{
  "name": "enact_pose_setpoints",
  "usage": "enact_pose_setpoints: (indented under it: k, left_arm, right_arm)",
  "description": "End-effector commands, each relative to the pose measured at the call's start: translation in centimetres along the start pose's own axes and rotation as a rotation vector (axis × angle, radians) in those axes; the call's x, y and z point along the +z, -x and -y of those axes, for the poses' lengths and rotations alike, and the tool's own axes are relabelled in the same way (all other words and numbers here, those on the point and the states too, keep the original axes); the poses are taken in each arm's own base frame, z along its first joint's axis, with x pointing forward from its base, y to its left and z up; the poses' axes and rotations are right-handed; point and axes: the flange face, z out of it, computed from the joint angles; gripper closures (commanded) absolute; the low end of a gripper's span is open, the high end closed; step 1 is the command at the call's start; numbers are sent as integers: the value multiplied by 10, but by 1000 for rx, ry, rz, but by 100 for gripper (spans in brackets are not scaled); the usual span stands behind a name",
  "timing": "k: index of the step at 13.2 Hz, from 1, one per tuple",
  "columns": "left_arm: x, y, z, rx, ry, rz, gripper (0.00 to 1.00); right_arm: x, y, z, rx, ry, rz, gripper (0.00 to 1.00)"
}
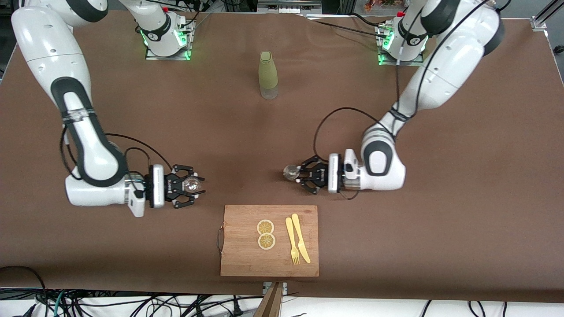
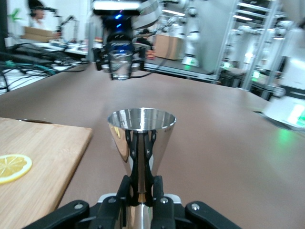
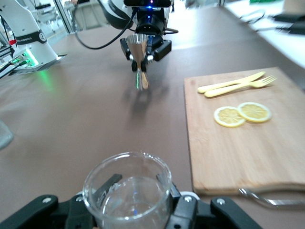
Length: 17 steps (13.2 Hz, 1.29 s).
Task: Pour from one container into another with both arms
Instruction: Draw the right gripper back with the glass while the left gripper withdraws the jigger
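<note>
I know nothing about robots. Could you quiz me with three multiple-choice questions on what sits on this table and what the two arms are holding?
1. Where does the green bottle stand?
A. On the cutting board
B. On the table between the two arm bases
C. In a gripper

2. How many lemon slices lie on the cutting board?
A. One
B. Two
C. Four

3. What is the left gripper doing?
A. Holding a metal jigger
B. Hanging open
C. Gripping the yellow fork

Answers: 1 B, the bottle stands alone, farther from the front camera than the board. 2 B, two overlapping slices lie beside the yellow fork and knife. 3 A, its fingers clamp the jigger, while the right gripper holds a clear glass.
</note>
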Motion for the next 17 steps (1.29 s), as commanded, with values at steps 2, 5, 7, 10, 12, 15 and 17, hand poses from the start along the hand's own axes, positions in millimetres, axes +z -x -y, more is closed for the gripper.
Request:
enact_pose_setpoints:
  k: [2,5,7,10,12,15,17]
  left_arm:
    - [-95,27,-23,109,167,-19,100]
    - [-179,56,-41,156,332,18,100]
    - [-234,81,-55,177,358,21,100]
    - [-314,124,-58,152,287,99,100]
    - [-348,129,-56,164,221,91,100]
    - [-388,139,-47,100,33,23,100]
    - [-398,143,-43,77,-27,25,100]
  right_arm:
    - [-43,64,18,-92,62,-130,58]
    - [-76,117,40,-105,78,-124,57]
    - [-89,147,53,-116,109,-140,57]
    - [-91,172,74,-120,79,-174,56]
    - [-94,186,85,-126,68,-188,55]
    - [-94,198,94,-120,57,-179,51]
    - [-95,204,97,-116,40,-163,49]
